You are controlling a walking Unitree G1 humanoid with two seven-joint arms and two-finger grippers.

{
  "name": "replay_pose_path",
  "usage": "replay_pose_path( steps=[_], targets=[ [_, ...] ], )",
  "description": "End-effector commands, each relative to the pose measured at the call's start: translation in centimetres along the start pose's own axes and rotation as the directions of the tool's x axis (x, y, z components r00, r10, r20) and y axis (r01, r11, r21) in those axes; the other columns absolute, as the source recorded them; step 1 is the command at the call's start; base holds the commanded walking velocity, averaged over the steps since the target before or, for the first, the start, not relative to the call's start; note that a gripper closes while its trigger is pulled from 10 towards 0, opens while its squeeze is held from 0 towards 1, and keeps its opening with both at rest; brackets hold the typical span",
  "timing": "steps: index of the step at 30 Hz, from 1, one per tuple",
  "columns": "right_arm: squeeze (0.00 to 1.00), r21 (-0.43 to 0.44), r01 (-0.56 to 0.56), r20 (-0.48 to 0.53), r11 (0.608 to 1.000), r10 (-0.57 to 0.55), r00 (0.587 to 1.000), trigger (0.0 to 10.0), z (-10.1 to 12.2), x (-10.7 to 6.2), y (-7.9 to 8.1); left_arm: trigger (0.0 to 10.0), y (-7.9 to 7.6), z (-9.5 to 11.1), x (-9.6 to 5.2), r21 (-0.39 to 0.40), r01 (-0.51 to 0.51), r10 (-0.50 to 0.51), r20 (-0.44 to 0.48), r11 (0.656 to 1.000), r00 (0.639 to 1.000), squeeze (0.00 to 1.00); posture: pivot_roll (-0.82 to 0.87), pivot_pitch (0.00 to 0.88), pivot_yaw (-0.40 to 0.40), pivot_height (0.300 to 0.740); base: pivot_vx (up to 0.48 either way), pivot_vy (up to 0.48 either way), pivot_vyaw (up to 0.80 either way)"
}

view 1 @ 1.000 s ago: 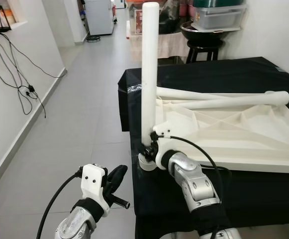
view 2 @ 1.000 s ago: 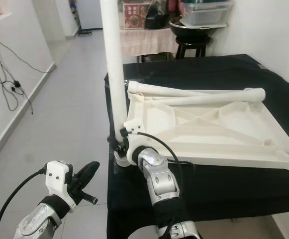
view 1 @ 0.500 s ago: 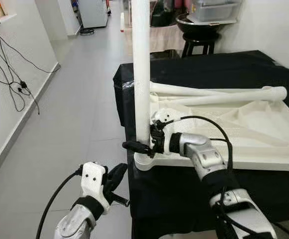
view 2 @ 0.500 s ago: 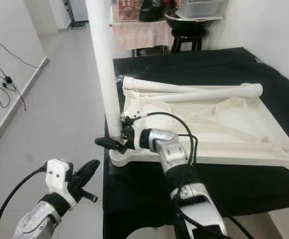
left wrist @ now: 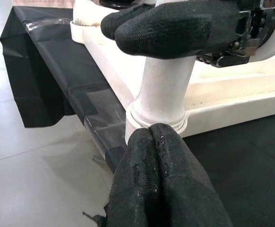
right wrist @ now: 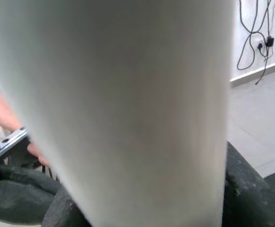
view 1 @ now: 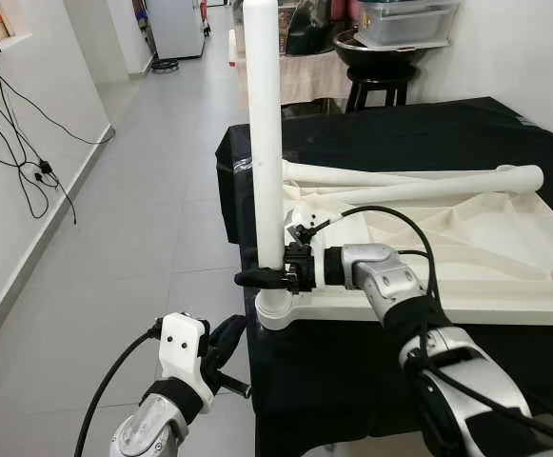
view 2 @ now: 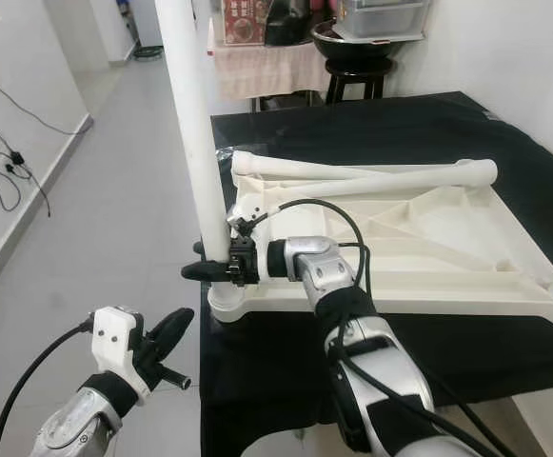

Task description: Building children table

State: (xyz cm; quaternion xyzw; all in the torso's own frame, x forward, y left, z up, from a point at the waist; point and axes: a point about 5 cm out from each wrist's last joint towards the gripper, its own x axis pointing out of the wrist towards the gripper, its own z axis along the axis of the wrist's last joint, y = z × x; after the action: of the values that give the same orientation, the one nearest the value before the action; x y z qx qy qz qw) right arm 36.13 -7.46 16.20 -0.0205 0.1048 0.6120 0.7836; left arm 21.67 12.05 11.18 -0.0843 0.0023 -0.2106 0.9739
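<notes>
A white children's table top (view 1: 466,286) lies upside down on a black-covered table (view 1: 428,129). One white table leg (view 1: 265,124) stands upright in the socket at its near left corner. My right gripper (view 1: 262,277) is shut on this leg just above the socket, and the leg (right wrist: 128,109) sits close between its fingers in the right wrist view. Two loose legs (view 1: 419,183) lie along the top's far edge. My left gripper (view 1: 227,343) hangs low off the table's front left corner, shut and empty, pointing at the leg's base (left wrist: 163,94).
Grey tiled floor (view 1: 143,219) stretches to the left, with cables (view 1: 29,143) hanging on the left wall. Behind the table stands a black stool (view 1: 381,86) carrying a dark bowl and a plastic box. A white wall runs along the right.
My right arm has swung round to the right, and its gripper now holds the upright leg from the side. The camera has shifted slightly. The left gripper stays as it was.
</notes>
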Motion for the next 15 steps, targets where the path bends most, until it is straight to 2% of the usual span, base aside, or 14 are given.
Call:
replay_pose_path(
  steps=[1, 4, 6, 7, 9, 10, 11, 12, 13, 15],
  targets=[
    [0.0, 0.027, 0.001, -0.008, 1.0, 0.0, 1.0, 0.0, -0.7, 0.4, 0.2, 10.0, 0.0, -0.3, -0.3, 0.002, -0.011, 0.011, -0.014, 1.0, 1.0, 0.0, 0.04, 0.03, 0.019, 0.74, 0.0, 0.0, 0.0],
    [0.0, 0.031, 0.062, 0.001, 0.998, -0.062, 0.998, 0.0, -1.3, 0.0, 0.1, 10.0, 0.0, -0.3, -0.3, -0.001, -0.009, 0.009, -0.015, 1.0, 1.0, 0.0, 0.03, 0.033, 0.017, 0.74, 0.0, 0.0, 0.0],
    [0.0, 0.071, 0.184, 0.01, 0.98, -0.185, 0.983, 0.0, -2.4, -0.4, 0.4, 10.0, -0.1, -0.3, -0.5, -0.004, -0.007, 0.007, -0.016, 1.0, 1.0, 0.0, 0.03, 0.035, 0.007, 0.74, 0.0, 0.0, 0.0],
    [0.0, 0.101, 0.314, 0.008, 0.944, -0.316, 0.949, 0.0, -3.0, -0.2, 0.5, 10.0, -0.1, -0.3, -0.5, -0.004, -0.007, 0.007, -0.016, 1.0, 1.0, 0.0, 0.03, 0.035, 0.007, 0.74, 0.0, 0.0, 0.0],
    [0.0, 0.101, 0.314, 0.008, 0.944, -0.316, 0.949, 0.0, -3.0, -0.2, 0.5, 10.0, -0.1, -0.3, -0.5, -0.004, -0.007, 0.007, -0.016, 1.0, 1.0, 0.0, 0.03, 0.035, 0.007, 0.74, 0.0, 0.0, 0.0],
    [0.0, 0.068, 0.509, -0.059, 0.858, -0.506, 0.86, 0.0, -4.9, 0.1, 2.2, 10.0, 0.0, -0.3, -0.6, -0.004, -0.009, 0.009, -0.015, 1.0, 1.0, 0.0, 0.01, 0.038, 0.012, 0.74, 0.0, 0.0, 0.0],
    [0.0, 0.068, 0.509, -0.059, 0.858, -0.506, 0.86, 0.0, -4.9, 0.1, 2.2, 10.0, 0.0, -0.3, -0.6, -0.004, -0.009, 0.009, -0.015, 1.0, 1.0, 0.0, 0.01, 0.038, 0.012, 0.74, 0.0, 0.0, 0.0],
    [0.0, -0.012, 0.6, -0.054, 0.8, -0.6, 0.798, 0.0, -4.9, 0.5, 3.4, 10.0, 0.2, -0.4, -0.5, -0.004, -0.008, 0.008, -0.019, 1.0, 1.0, 0.0, -0.02, 0.026, 0.033, 0.74, 0.0, 0.0, 0.0],
    [0.0, -0.064, 0.648, -0.034, 0.759, -0.651, 0.759, 0.0, -4.7, 0.6, 4.3, 10.0, 0.3, -0.5, -0.5, -0.004, -0.007, 0.007, -0.021, 1.0, 1.0, 0.0, -0.02, 0.026, 0.033, 0.74, 0.0, 0.0, 0.0],
    [0.02, -0.071, 0.665, -0.037, 0.744, -0.668, 0.743, 0.0, -4.8, 0.9, 4.1, 10.0, 0.4, -0.5, -0.4, -0.004, -0.003, 0.003, -0.022, 1.0, 1.0, 0.0, 0.0, 0.02, 0.008, 0.74, 0.0, 0.0, 0.0]
  ],
)
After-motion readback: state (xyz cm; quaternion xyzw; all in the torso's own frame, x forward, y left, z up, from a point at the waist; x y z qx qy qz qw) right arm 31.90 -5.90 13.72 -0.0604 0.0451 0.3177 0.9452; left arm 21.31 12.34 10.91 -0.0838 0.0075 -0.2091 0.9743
